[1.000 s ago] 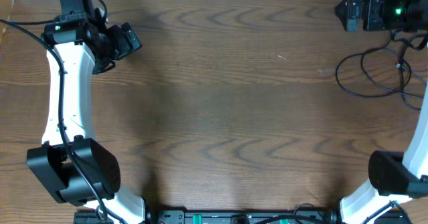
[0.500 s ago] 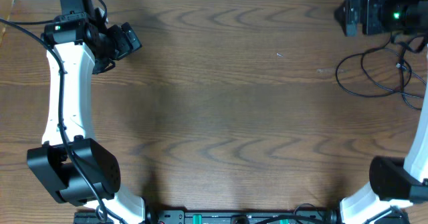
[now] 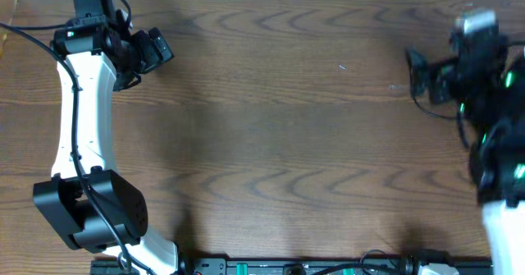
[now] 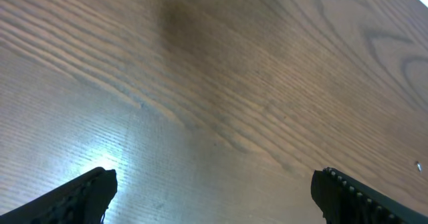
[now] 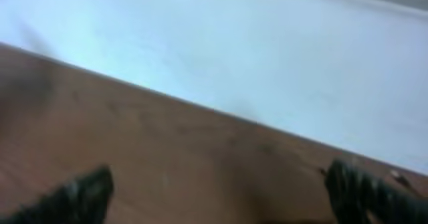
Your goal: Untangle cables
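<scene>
Black cables (image 3: pixel 431 113) at far right of table (image 3: pixel 287 144), mostly hidden under blurred right gripper (image 3: pixel 417 76); visible arc just on its near side. Jaws wide, empty. Left gripper (image 3: pixel 156 49) well apart at far left, wide too, empty. Falls to right gripper, by the look.

Overhead view: soft, even indoor light on the brown wooden table (image 3: pixel 271 144). The grain is sharp, with a faint darker shadow band across the middle. The right arm (image 3: pixel 484 94) is smeared by motion blur. Left wrist view: crisp, with pale glare on the wood at lower left and a dim patch near the top. Right wrist view: blurred throughout, with a bright bluish-white background.
</scene>
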Tool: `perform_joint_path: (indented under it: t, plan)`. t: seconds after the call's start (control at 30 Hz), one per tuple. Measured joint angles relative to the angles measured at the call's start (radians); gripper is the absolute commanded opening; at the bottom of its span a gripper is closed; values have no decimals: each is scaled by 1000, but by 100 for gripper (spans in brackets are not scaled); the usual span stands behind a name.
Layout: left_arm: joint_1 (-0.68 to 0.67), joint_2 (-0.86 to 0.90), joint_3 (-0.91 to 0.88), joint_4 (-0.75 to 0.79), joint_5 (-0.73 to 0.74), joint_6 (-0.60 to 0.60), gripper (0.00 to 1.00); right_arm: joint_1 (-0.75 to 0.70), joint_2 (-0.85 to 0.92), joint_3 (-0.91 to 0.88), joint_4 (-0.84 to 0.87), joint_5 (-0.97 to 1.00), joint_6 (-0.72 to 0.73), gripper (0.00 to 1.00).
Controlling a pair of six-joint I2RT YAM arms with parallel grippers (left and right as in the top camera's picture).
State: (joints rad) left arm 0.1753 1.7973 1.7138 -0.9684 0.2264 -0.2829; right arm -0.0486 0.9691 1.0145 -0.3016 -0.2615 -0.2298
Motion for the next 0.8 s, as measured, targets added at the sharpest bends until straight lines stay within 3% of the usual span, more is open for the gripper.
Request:
perform_joint_path:
  t: [0.07, 0.17, 0.33, 0.63, 0.8]
  plan:
    - [0, 0, 0, 0, 0, 0, 98, 0, -93, -122, 69, 0, -3, 99]
    - [0, -1, 0, -2, 1, 0, 98, 1, -340, -439, 264, 9, -6, 99]
    - [0, -1, 0, 1, 0, 0, 98, 1, -634, -747, 349, 16, -6, 99]
    - [0, -1, 0, -1, 0, 0, 98, 31, -930, -991, 346, 59, -6, 99]
    - [0, -1, 0, -1, 0, 0, 98, 31, -956, -1004, 266, 66, -6, 99]
